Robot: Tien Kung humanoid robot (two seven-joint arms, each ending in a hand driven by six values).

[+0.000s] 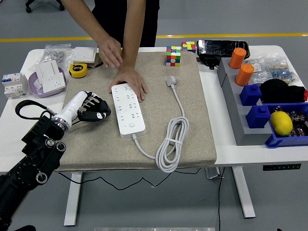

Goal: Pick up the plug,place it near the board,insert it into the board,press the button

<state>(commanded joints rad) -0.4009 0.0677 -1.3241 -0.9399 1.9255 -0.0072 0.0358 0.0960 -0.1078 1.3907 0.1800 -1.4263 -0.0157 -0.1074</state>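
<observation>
A white power strip board (128,109) lies on the beige mat (192,106). Its white cable (172,142) coils at the right and ends in a grey plug (171,81) lying on the mat, far from any hand. My left hand (94,109) rests on the mat just left of the board, fingers loosely curled, holding a black power adapter. A person stands at the far side; one hand (131,81) presses on the board's far end, the other hand (110,51) is lifted above the mat's back left corner. My right arm is out of view.
Two Rubik's cubes (173,55) stand at the mat's back edge. A yellow tape measure (78,70), a white socket box (52,77) and a breaker (13,84) are at the left. A grey and blue rack (255,110) with orange cylinders and a lemon (281,122) is at the right.
</observation>
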